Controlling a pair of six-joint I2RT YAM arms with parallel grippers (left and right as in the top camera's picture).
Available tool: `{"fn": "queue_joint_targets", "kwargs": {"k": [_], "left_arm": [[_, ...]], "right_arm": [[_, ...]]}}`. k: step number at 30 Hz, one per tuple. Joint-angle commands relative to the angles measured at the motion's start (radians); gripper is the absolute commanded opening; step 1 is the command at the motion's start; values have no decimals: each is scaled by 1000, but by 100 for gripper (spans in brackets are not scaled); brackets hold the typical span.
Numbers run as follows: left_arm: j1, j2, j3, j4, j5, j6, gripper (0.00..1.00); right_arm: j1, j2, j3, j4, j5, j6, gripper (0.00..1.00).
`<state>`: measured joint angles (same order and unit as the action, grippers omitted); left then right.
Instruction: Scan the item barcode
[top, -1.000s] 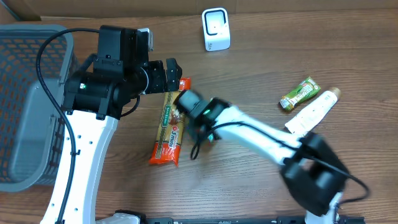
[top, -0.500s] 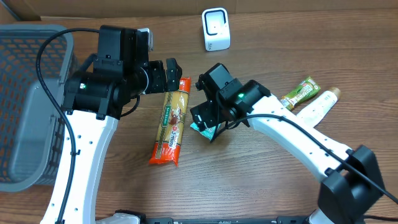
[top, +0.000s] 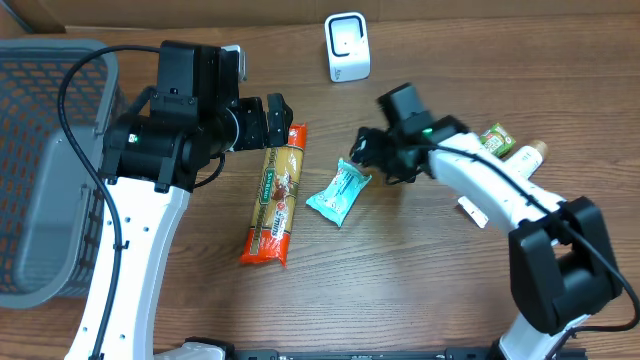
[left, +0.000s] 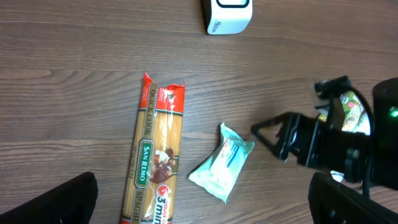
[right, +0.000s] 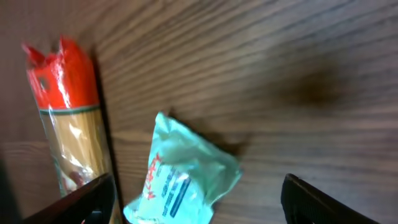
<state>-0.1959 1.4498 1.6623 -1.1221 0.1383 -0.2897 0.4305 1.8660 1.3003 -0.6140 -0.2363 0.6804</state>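
The white barcode scanner (top: 347, 47) stands at the back of the table and shows at the top of the left wrist view (left: 228, 14). A teal snack packet (top: 338, 193) lies flat on the wood, apart from both grippers. My right gripper (top: 368, 155) hovers just right of it, open and holding nothing; its wrist view has the packet (right: 183, 174) between the spread fingers (right: 314, 200). A long spaghetti pack (top: 275, 200) lies left of the packet. My left gripper (top: 278, 118) is open above the spaghetti's top end, with both items (left: 155, 162) below it.
A grey wire basket (top: 40, 170) fills the left side. A green sachet (top: 485, 148) and a white tube (top: 505, 180) lie at the right, under and beside the right arm. A cardboard wall runs along the back edge.
The right gripper, shut by the spaghetti a second ago, has opened, left the teal packet on the table and drawn back to the right. The left arm has not moved.
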Motion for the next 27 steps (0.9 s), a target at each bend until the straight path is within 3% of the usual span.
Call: {"fn": "queue_joint_targets", "kwargs": {"k": [1,10,17,27], "left_arm": [[-1,2,4,3,8,-3,100],[-1,2,4,3,8,-3,99],[-1,2,4,3,8,-3,100],[-1,2,4,3,8,-3,99]], "right_arm": [[-18,1,-59,52,-142,11,83],[-19,74,-177,209,-177,33,80],[3,148,-188,281,-192,70,59],[57,151,-188,297,-138,106,56]]}}
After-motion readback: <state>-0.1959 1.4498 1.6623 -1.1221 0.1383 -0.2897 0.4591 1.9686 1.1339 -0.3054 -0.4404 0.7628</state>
